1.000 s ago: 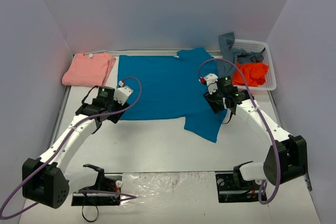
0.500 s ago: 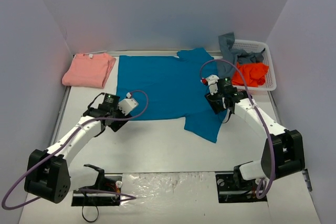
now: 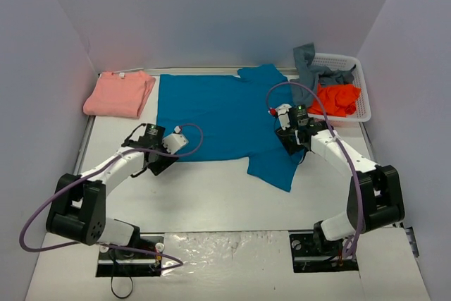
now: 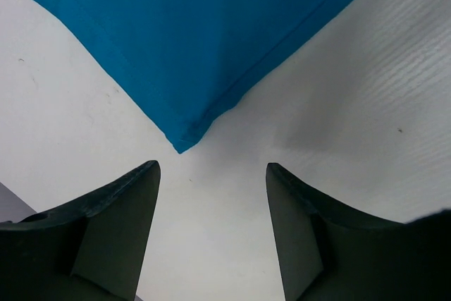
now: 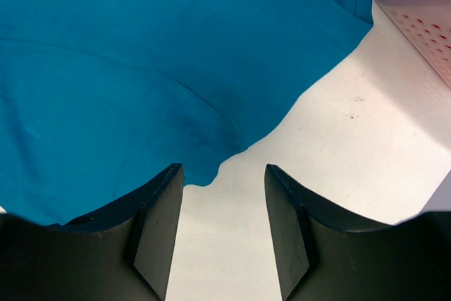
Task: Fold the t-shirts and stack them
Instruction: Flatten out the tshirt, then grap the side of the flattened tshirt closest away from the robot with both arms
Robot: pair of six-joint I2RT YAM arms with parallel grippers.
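white table (image 3: 211,195) carried a teal-blue t-shirt (image 3: 218,114) spread flat across its far half. left gripper (image 4: 211,167) hung with jaws spread and empty, just short of the shirt's near left corner. right gripper (image 5: 224,168) was spread too, at its right edge. salmon-pink t-shirt (image 3: 118,94) sat folded far left; orange t-shirt (image 3: 337,98) lay in the basket (image 3: 359,68).

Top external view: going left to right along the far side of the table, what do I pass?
Folded salmon-pink t-shirt → spread-out teal-blue t-shirt → white basket, with the grey-blue t-shirt draped over its rim and the orange t-shirt inside.
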